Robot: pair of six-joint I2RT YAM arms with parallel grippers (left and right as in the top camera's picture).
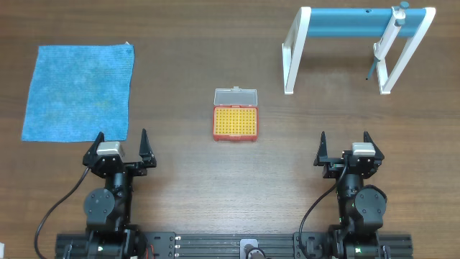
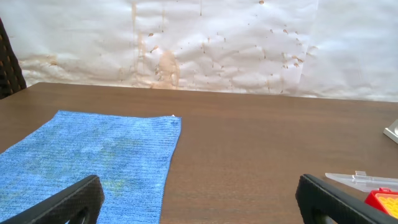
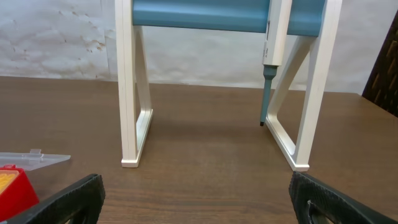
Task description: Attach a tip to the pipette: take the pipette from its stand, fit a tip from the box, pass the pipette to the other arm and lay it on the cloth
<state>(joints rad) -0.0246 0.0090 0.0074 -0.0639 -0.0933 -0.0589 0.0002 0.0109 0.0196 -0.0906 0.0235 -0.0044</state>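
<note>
Nearest to you, the right gripper (image 1: 345,140) sits low in front of its base with both fingers spread wide and nothing between them. The left gripper (image 1: 121,137) is in the same state, released and empty. The tip box (image 1: 235,122) stands with its lid thrown back, between the two arms, at about 9 to 10 o'clock from the right gripper. The cloth (image 1: 77,93) lies flat at about 10 to 11 o'clock from the left gripper, so the laying-down end of the job is on the left arm's side. Farthest out is the stand (image 1: 345,23), and the pipette (image 1: 389,29) hangs from the right end of its blue bar. From the right gripper that is roughly 1 o'clock and well apart, while the left gripper is much farther off, across the table. You should therefore judge the right arm to be the one for the pick. In the right wrist view the pipette's long axis runs close to upright. Its head is at the bar, and its slim dark nose points down at the table beside the stand's right-hand leg, so expect to close on the body from the side.
</note>
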